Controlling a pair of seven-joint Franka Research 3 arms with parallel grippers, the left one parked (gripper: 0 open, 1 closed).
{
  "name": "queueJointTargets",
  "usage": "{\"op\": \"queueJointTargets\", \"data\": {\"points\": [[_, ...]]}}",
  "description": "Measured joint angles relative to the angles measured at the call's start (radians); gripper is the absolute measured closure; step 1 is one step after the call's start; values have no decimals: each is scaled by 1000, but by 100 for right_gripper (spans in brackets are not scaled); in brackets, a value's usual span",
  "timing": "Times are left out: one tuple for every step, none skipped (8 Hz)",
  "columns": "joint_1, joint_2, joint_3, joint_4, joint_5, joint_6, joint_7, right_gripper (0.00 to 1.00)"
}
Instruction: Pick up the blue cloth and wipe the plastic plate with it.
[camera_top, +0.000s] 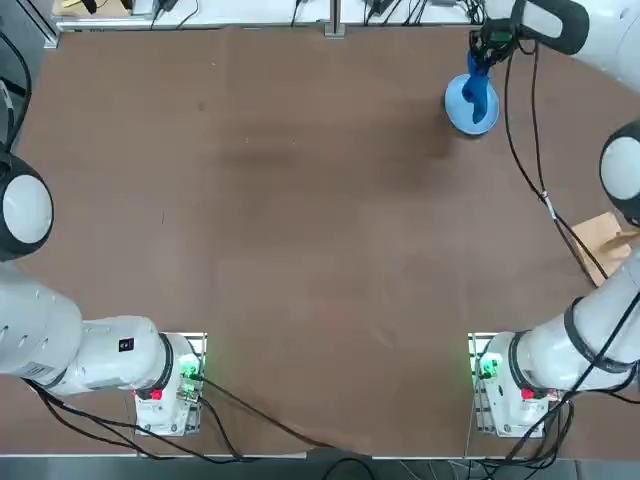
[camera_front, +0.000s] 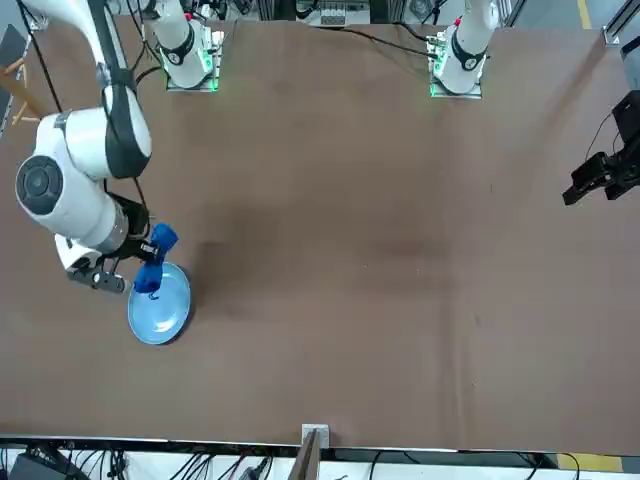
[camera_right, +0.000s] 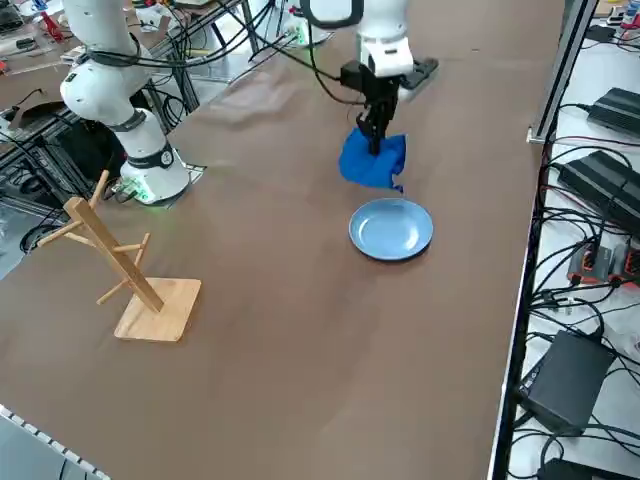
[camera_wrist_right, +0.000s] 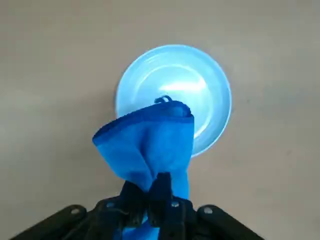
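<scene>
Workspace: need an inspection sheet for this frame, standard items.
Surface: brown table, bare over most of its area.
Job's things: blue cloth hangs from the right gripper, off the table; plastic plate lies flat near the far edge, below the cloth, nothing seen on it.
Clutter: wooden rack with pegs stands at the robot's right side of the table.
Grippers: right gripper is above the plate, shut on the cloth.
Cables: black cable runs along the right arm; more cables trail from both arm bases.
Surroundings: boxes and cable bundles on the floor beside the table; no person seen.
</scene>
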Motion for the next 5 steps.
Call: {"op": "queueJointTargets", "data": {"points": [[-25, 31, -1, 0, -2, 44, -34, 94], [-45, 63, -2, 0, -3, 86, -59, 94], [-63, 93, -2, 0, -5, 128, -77, 94], [-79, 121, -2, -1, -5, 169, -92, 94], [-90, 146, -2, -3, -5, 205, -98, 94]]}}
